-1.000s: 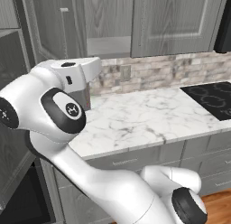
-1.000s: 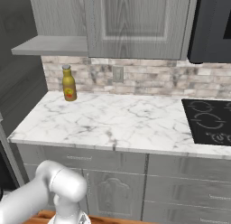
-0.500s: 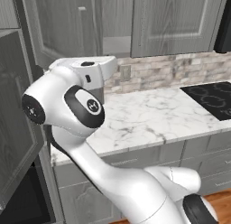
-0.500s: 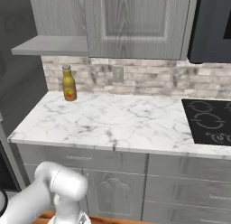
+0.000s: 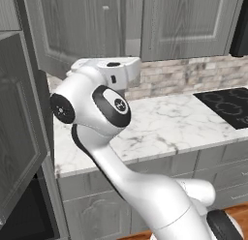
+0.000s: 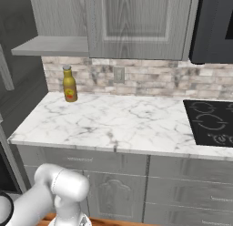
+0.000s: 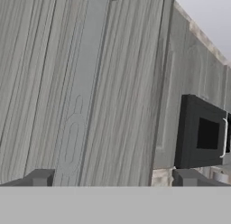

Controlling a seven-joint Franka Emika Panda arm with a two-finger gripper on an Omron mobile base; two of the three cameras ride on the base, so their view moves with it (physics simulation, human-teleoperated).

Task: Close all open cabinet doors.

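White arm bent high, hand at open cabinet door (image 5: 72, 36); jaws apart, empty.

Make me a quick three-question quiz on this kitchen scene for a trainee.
1. True or false: the yellow bottle stands upright on the marble counter.
2. In the right base view, what is set into the counter at its right end? A) cooktop B) sink C) toaster
3. Fill in: in the hand view, the gripper points at a grey wood-grain ____.

Key: 1 true; 2 A; 3 cabinet door.
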